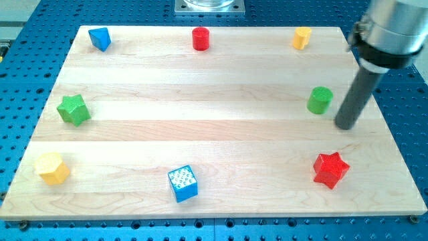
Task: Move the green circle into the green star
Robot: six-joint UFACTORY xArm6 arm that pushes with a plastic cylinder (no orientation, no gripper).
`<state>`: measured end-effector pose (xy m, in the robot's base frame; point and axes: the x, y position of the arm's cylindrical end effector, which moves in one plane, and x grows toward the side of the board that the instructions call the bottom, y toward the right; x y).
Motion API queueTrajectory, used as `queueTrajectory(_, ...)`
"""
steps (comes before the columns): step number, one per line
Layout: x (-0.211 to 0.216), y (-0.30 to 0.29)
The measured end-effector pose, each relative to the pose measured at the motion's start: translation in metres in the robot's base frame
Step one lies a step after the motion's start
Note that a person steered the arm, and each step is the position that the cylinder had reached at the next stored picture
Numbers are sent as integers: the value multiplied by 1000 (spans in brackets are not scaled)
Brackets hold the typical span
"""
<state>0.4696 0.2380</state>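
Observation:
The green circle [320,100], a short green cylinder, stands near the view's right edge of the wooden board. The green star [73,109] lies far across the board at the view's left. My tip [346,126] rests on the board just to the right of and slightly below the green circle, a small gap apart from it. The dark rod rises up and to the right to the grey arm body at the view's top right corner.
A red star [331,169] lies below my tip. A blue cube [182,183] sits at the bottom centre, a yellow block [53,167] at bottom left, a blue block [100,39] at top left, a red cylinder [200,38] at top centre, a yellow block [301,37] at top right.

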Motion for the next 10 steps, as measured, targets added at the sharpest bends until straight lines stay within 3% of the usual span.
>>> queueTrajectory(2,-41,-33)
queueTrajectory(4,-196,51)
queueTrajectory(5,-251,73)
queueTrajectory(6,-274,73)
queueTrajectory(9,-259,73)
queueTrajectory(10,-182,79)
